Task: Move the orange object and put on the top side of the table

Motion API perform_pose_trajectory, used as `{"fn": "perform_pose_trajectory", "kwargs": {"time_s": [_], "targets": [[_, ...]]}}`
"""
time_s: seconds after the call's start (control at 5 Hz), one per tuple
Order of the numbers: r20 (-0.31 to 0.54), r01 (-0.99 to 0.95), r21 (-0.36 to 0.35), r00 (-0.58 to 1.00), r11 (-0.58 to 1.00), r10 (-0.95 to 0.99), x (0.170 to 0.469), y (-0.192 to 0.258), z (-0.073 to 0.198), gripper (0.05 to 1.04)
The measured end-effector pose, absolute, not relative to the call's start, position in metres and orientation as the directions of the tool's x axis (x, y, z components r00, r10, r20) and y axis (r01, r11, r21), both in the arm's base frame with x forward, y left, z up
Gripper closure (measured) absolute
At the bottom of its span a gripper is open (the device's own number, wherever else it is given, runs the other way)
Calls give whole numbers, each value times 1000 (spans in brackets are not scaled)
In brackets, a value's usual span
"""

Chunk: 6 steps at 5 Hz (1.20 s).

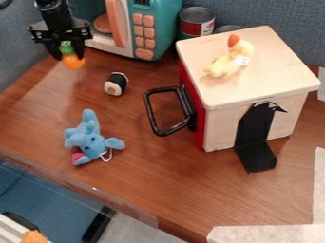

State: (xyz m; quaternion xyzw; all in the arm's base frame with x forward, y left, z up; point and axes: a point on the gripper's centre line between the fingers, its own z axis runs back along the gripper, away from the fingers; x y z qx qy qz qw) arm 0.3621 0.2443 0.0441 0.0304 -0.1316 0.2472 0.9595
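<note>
The black gripper (68,52) hangs at the upper left of the camera view, in front of the toy microwave. Between its fingers is the orange object (73,61), a small orange piece with a green top, held by the green part with the orange part hanging below. The brown table (146,175) lies beneath. The orange object does not touch the tabletop.
A sushi toy (116,84) lies right of the gripper, and a blue plush (89,137) lies lower down. A wooden box (254,61) with a black handle and a yellow plush duck (230,59) on top stands right. Behind are a teal microwave (162,28) and cans (196,21).
</note>
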Motion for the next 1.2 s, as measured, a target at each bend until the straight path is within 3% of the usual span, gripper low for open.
{"fn": "perform_pose_trajectory", "kwargs": {"time_s": [0.4, 0.6, 0.8, 1.2], "targets": [[205, -496, 75, 857, 865, 473, 358, 255, 27, 429], [195, -491, 66, 860, 869, 471, 355, 252, 21, 144], [229, -487, 38, 854, 872, 467, 354, 246, 47, 74], [226, -339, 11, 917, 941, 328, 345, 229, 95, 83]]}}
